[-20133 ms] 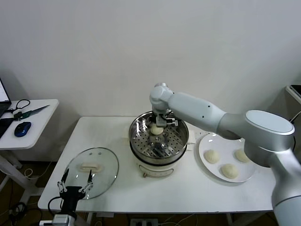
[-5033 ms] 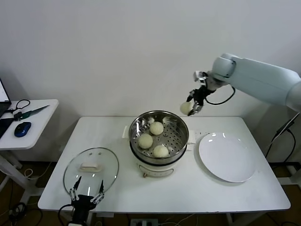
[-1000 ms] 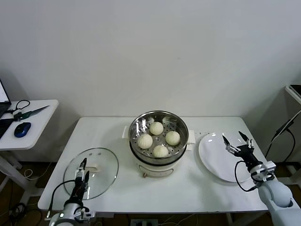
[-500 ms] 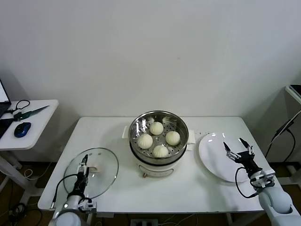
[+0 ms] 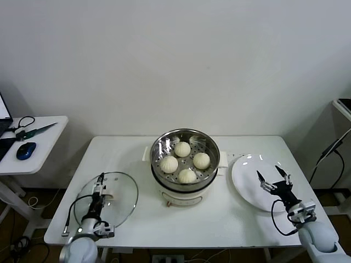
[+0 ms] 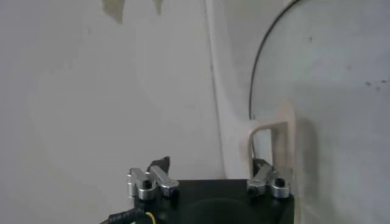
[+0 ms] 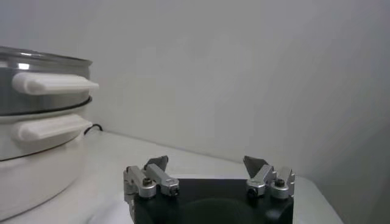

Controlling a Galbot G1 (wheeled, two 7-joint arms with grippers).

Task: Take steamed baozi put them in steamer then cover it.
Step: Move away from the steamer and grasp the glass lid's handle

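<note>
The steamer stands at the table's middle on its cream-white base, and the right wrist view shows it from the side. Four baozi lie in its basket: one at the back, one left, one right, one at the front. The glass lid lies flat at the front left. My left gripper is open over the lid, beside its white handle. My right gripper is open and empty, low over the white plate.
The plate at the right holds nothing. A small side table at the far left carries a blue mouse, scissors and a laptop. A white wall stands behind the table. The table's front edge runs just below both grippers.
My left gripper has moved forward over the lid toward its handle. My right gripper has moved right, from over the steamer to over the plate. The baozi are now all in the steamer, which has not moved.
</note>
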